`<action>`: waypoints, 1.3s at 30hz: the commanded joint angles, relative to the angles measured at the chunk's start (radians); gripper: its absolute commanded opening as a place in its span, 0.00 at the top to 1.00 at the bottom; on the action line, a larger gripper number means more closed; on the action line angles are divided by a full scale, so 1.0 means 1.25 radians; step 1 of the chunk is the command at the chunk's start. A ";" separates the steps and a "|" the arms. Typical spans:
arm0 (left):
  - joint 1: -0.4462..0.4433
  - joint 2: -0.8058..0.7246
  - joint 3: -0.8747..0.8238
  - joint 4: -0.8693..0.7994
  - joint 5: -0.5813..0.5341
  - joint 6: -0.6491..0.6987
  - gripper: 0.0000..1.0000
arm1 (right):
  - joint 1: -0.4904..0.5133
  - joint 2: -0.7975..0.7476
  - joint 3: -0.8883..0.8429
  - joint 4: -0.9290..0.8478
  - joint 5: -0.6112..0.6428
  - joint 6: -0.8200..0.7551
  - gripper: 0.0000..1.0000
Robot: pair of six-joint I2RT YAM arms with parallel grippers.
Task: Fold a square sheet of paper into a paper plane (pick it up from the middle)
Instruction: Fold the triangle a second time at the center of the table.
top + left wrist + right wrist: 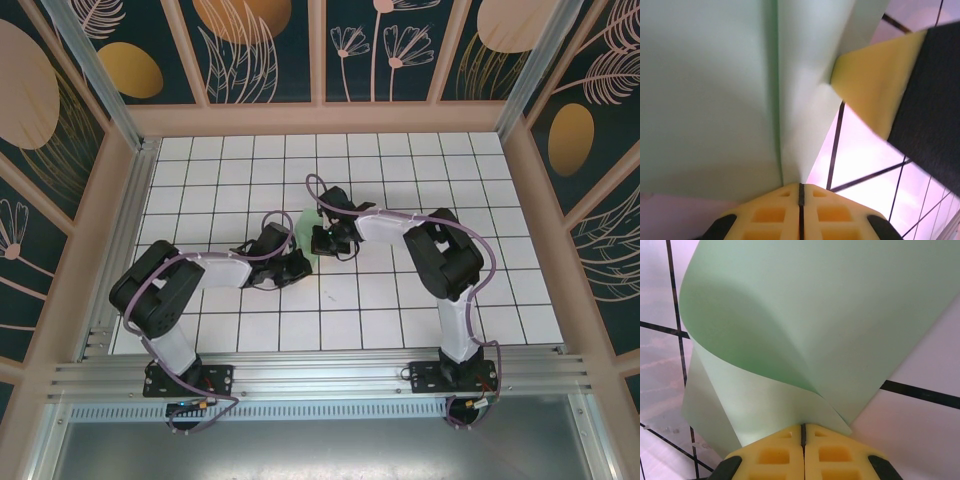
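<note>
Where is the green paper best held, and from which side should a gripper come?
Probably an edge, coming in along the sheet, as the left gripper and right gripper pinch it: the paper is thin and curled, so an edge fits between flat fingers.

The left arm (215, 270) and right arm (385, 228) pair black joints with white shells and looping purple cables (489, 260); the yellow fingers (771, 215) carry square recesses.

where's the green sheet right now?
In the top view, the square sheet of paper is at mid-table, curled up between the two arms' tips. The left gripper and the right gripper are each shut on it.
</note>
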 commanded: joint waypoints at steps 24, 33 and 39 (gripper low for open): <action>0.067 0.085 0.141 -0.033 -0.096 -0.035 0.96 | -0.009 0.065 -0.027 -0.032 0.044 -0.042 0.93; 0.066 0.101 0.134 -0.080 -0.143 -0.048 0.97 | -0.019 0.057 -0.025 -0.014 0.036 -0.050 0.93; 0.066 0.114 0.122 -0.082 -0.139 -0.064 0.98 | -0.028 -0.040 -0.018 0.082 -0.024 -0.034 0.90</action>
